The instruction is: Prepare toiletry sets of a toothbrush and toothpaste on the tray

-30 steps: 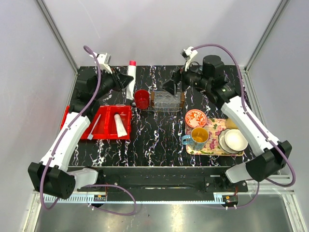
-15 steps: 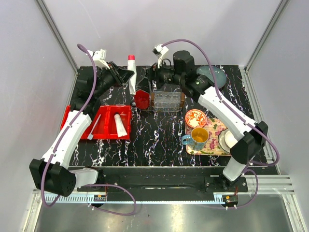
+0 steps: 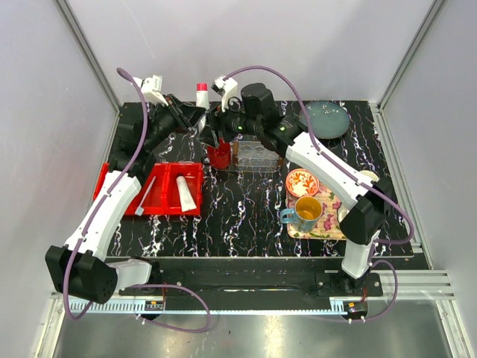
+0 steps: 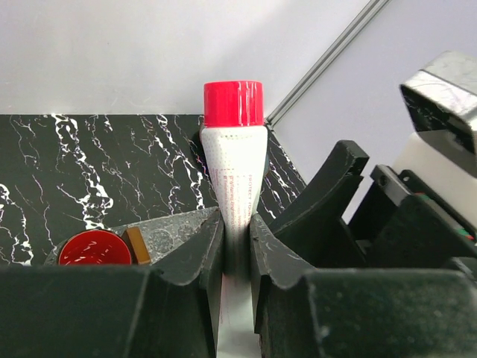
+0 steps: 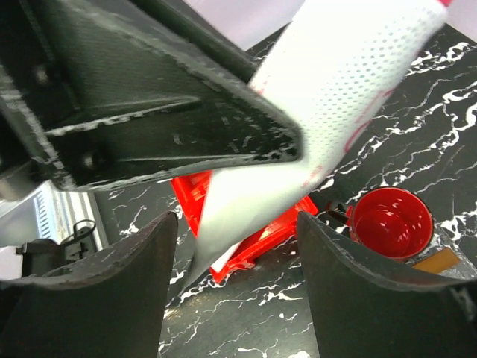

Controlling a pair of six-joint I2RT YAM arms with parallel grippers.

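Two claws crowd the table's (image 3: 246,216) far left: left claw (image 4: 237,246) clamps toothpaste (image 4: 235,149), red cap up; right claw (image 5: 235,224) gapes around its lower end, not touching. Red cup (image 3: 219,154) just below.

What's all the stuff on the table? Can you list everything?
toothpaste tube: two, white with red caps; one held up in the air, one lying in the red bin
toothbrush: one, pale, in the red bin
red bin: one, left side
red cup: one, left of the clear tray
clear tray: one, see-through, middle back
floral tray: one, pink-flowered, right side
patterned bowl: one, red-white, on the floral tray
mug: one, blue, on the floral tray
dark plate: one, grey-green, far right
left tool: shut on the raised toothpaste tube
right tool: open, fingers either side of that tube
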